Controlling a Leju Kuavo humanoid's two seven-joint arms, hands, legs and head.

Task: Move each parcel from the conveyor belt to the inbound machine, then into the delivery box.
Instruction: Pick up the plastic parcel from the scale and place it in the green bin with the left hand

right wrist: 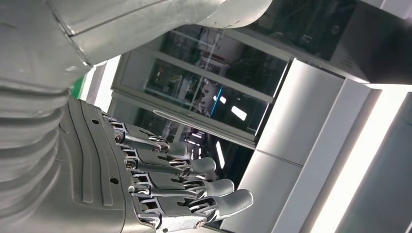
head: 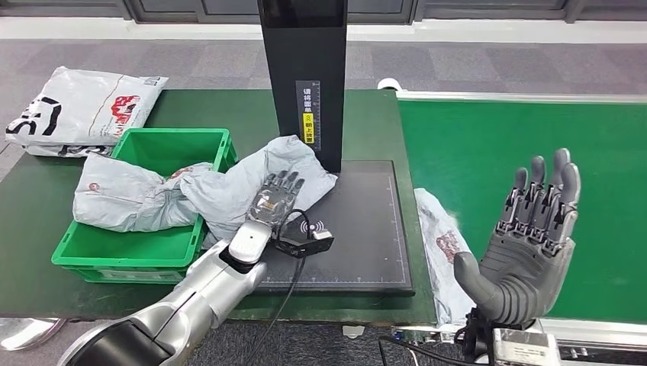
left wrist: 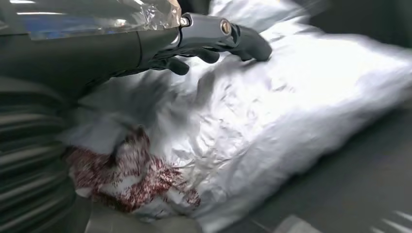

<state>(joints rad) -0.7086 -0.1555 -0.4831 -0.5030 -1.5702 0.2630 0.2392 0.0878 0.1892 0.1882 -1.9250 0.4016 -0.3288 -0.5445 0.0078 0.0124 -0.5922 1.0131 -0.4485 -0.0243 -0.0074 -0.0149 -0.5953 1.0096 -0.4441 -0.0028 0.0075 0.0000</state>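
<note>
Parcel draped from scanner pad over rim of green bin, left hand flat on it, right hand raised, empty, fingers apart.

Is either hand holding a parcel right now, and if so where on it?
The left hand lies on the top of the grey parcel draped from scanner platform to green crate; a closed grip cannot be told. The right hand is raised, fingers spread, holding nothing.

My left hand hides part of the grey parcel; the wrist picture there is blurred. The white parcel is partly behind my right hand.
</note>
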